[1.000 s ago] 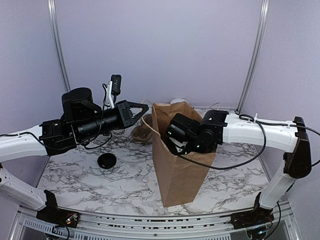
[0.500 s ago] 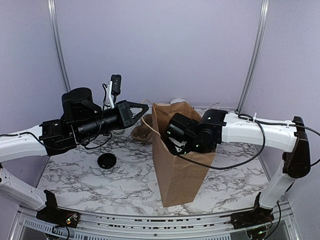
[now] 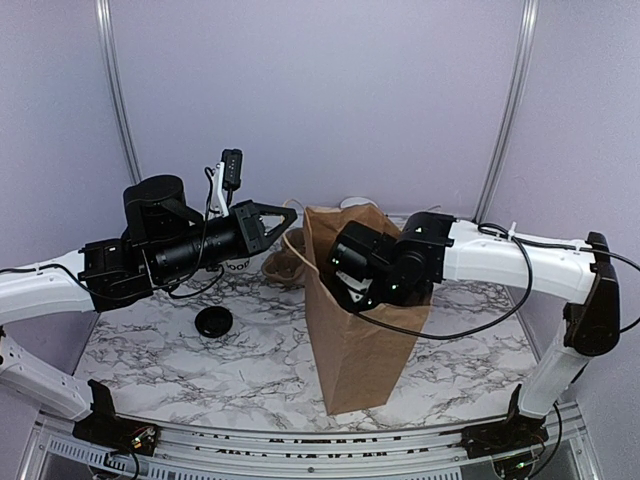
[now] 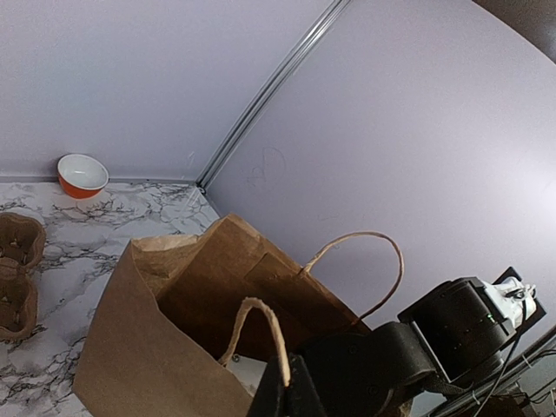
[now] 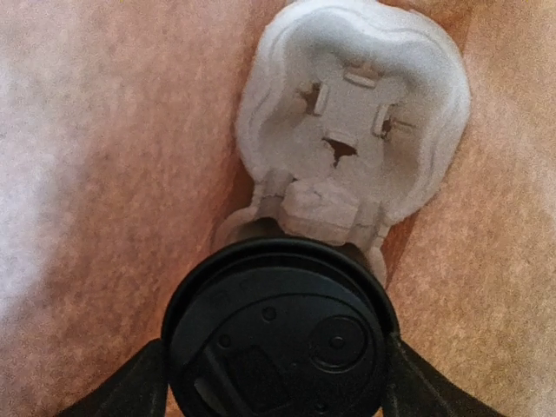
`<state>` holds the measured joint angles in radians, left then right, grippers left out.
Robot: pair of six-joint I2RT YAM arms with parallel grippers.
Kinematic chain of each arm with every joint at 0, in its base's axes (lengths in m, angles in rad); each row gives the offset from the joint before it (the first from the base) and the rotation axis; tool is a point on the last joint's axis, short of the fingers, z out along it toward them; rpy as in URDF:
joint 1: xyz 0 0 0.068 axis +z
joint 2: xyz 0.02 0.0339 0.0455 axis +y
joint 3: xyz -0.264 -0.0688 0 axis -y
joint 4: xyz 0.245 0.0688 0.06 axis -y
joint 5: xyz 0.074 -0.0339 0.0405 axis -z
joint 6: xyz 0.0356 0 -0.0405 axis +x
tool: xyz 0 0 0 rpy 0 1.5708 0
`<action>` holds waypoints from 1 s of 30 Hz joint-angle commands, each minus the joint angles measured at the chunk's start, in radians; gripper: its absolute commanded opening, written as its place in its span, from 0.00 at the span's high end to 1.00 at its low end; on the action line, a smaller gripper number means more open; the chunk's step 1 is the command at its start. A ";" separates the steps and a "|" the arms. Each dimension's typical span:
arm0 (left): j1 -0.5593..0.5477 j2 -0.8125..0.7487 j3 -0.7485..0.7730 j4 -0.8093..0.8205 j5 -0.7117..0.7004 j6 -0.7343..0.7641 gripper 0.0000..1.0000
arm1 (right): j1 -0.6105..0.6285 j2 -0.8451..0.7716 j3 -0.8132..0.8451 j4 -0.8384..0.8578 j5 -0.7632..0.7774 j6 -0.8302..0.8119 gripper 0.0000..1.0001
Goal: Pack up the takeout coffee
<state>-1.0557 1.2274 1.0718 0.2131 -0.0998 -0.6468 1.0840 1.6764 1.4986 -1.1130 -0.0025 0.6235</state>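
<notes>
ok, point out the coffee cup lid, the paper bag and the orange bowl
coffee cup lid point(image 5: 278, 339): right wrist view, centre of the black lid's top.
paper bag point(image 3: 360, 362): top external view, front brown wall.
orange bowl point(image 4: 82, 175): left wrist view, its white inside.

By the right pincer point(image 5: 276, 387), the lid of the takeout coffee point(image 5: 276, 334) is smooth, shiny black plastic. Past it are a rough white pulp piece point(image 5: 352, 122) and the matt brown paper bag point(image 5: 113, 174).
</notes>
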 commanded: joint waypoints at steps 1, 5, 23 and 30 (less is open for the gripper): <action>-0.002 -0.026 -0.009 0.034 -0.031 0.005 1.00 | 0.014 0.012 0.068 -0.045 -0.001 -0.014 0.17; -0.003 -0.026 -0.008 0.034 -0.037 0.013 1.00 | 0.014 0.013 0.108 -0.067 0.003 -0.017 0.15; -0.003 -0.013 0.002 0.034 -0.028 0.020 1.00 | 0.014 0.020 0.306 -0.179 0.080 -0.021 0.11; -0.002 -0.020 0.001 0.034 -0.026 0.026 1.00 | 0.014 0.044 0.440 -0.219 0.125 -0.041 0.11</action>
<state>-1.0557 1.2274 1.0718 0.2131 -0.1154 -0.6395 1.0893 1.7077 1.8584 -1.2999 0.0772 0.6014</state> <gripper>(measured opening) 0.018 0.892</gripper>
